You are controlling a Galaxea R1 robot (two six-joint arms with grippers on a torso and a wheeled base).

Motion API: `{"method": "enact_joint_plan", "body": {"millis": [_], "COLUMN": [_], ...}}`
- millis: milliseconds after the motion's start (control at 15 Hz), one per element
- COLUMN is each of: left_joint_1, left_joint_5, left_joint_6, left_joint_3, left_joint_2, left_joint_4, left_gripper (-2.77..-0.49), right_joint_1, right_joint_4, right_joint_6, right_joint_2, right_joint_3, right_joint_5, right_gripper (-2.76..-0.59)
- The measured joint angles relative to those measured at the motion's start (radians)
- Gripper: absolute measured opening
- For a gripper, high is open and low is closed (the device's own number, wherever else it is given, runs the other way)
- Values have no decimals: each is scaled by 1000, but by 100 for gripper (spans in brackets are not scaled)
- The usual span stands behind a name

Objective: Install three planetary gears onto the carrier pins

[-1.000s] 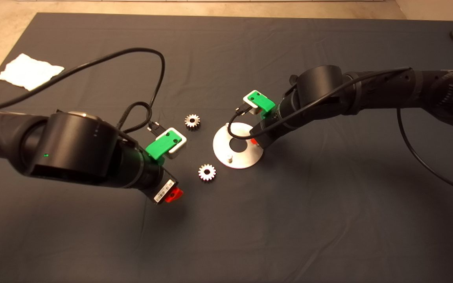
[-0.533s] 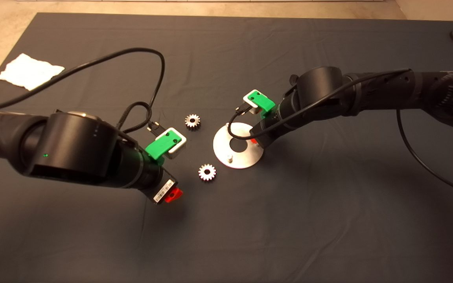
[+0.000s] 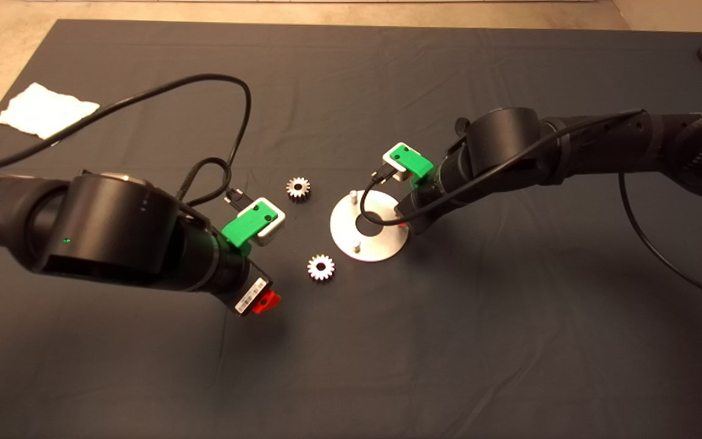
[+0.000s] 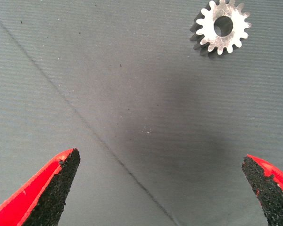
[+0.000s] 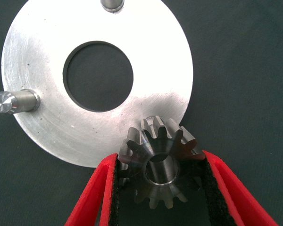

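Since the earlier frames your right arm has drawn back toward the right of the head view, uncovering the pin at the disc's upper left edge, and your left arm has crept slightly leftward.

Your right gripper (image 5: 155,188) sits at the right rim of the flat round silver disc with the large central hole (image 3: 381,247), its red fingers closed on a dark steel toothed gear (image 5: 159,165). That gear lies flat between the pads, its bore axis pointing at the wrist camera, over the disc's edge where the third pin should be. You cannot see that pin, so whether the gear is threaded on it is unclear.

Two short silver pegs (image 3: 356,246) (image 3: 353,196) stand upright and bare. Two shiny toothed gears lie flat on the dark mat (image 3: 509,366), bores upward: one (image 3: 298,187) at upper left of the disc, one (image 3: 320,267) at lower left, both apart from it.

Your left gripper (image 4: 160,188) hovers over the mat at lower left of the nearer gear (image 4: 221,27), fingers spread wide, holding nothing.

By my reckoning at most one gear is being placed; two remain.
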Motion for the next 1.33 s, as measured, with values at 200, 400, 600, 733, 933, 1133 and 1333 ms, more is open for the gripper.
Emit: {"method": "enact_joint_plan", "body": {"millis": [200, 400, 600, 733, 933, 1133, 1333], "left_joint_1": [0, 0, 0, 0, 0, 0, 0], "left_joint_5": [0, 0, 1, 0, 0, 1, 1], "left_joint_6": [0, 0, 0, 0, 0, 0, 0], "left_joint_3": [0, 0, 0, 0, 0, 0, 0], "left_joint_2": [0, -3, -6, -6, -6, -6, -6], "left_joint_4": [0, 0, 0, 0, -2, -4, -4], "left_gripper": [-75, -75, -75, -75, -75, -75, -75], "right_joint_1": [-1, -1, -1, -2, -3, -10, -5], "right_joint_4": [0, 0, -1, -1, -3, -5, -7], "right_joint_6": [0, 0, 0, 0, 0, 0, 0], "right_joint_2": [-5, -6, -6, -5, -3, 1, 10], "right_joint_3": [18, 19, 19, 18, 11, 0, -27], "right_joint_5": [-2, -4, -4, -4, -1, 5, 10], "right_gripper": [-236, -236, -236, -236, -236, -236, -236]}}
